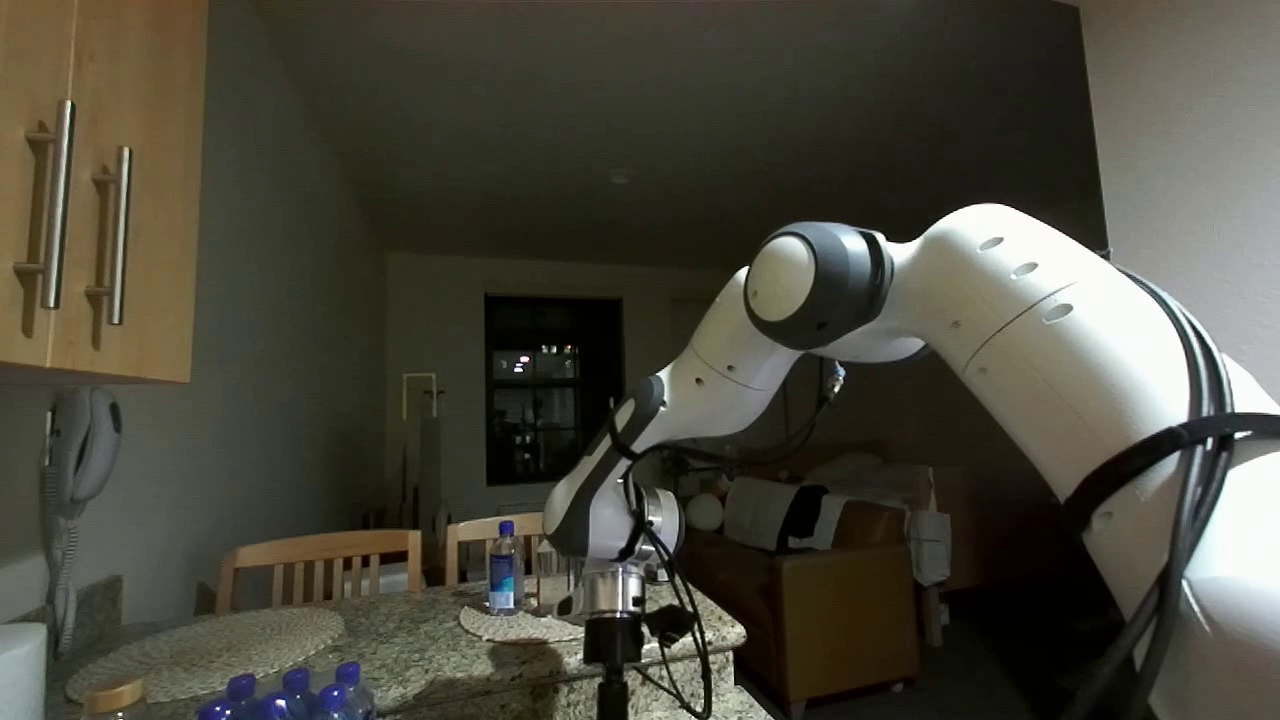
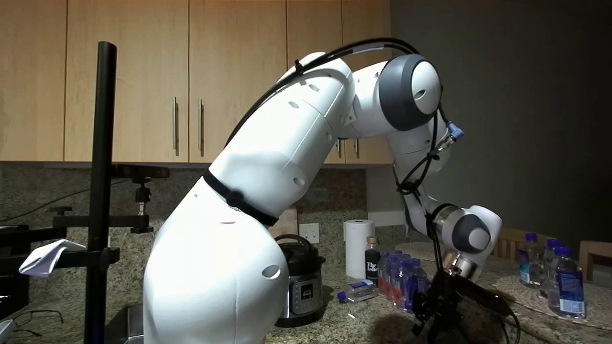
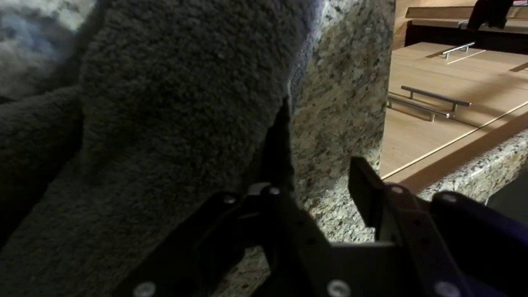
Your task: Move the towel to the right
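In an exterior view, the arm (image 1: 960, 285) arches leftward from near right, wrist (image 1: 600, 520) down; the claw (image 3: 324, 181) has its fingers (image 3: 365, 192) apart.

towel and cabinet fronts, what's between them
In the wrist view, a strip of speckled granite separates towel and cabinet fronts; a gripper finger overlaps it.

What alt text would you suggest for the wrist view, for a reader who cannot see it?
A fuzzy grey towel, mostly in shadow, covers most of the left half, with speckled granite to its right. The robot's black gripper reaches in from below, jaws apart near the towel's edge. Wooden cabinet fronts with metal handles show at right.
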`<state>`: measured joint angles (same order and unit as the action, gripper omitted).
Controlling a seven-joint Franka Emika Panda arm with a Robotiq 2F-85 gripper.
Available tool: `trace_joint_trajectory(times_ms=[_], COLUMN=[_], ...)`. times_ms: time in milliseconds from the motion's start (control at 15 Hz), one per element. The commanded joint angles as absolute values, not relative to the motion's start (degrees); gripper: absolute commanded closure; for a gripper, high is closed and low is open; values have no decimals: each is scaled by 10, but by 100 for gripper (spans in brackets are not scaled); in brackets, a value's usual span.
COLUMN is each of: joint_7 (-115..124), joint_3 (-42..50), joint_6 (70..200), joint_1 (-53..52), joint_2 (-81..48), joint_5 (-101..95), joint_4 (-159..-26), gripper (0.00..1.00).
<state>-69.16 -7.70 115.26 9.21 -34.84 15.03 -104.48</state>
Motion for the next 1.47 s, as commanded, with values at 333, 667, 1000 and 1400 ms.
trace_joint_trajectory(times_ms=[333, 667, 1000, 1400], joint_7=[-676, -667, -661, -656], joint_3=[-64, -66, -68, -70], joint_6=[1148, 1144, 1133, 1107], joint_1=[79, 82, 84, 80], joint_2=[-360, -368, -368, -364], joint_5=[129, 135, 140, 142], joint_4=[-1052, -1048, -1044, -1049], gripper=[97, 59, 26, 0])
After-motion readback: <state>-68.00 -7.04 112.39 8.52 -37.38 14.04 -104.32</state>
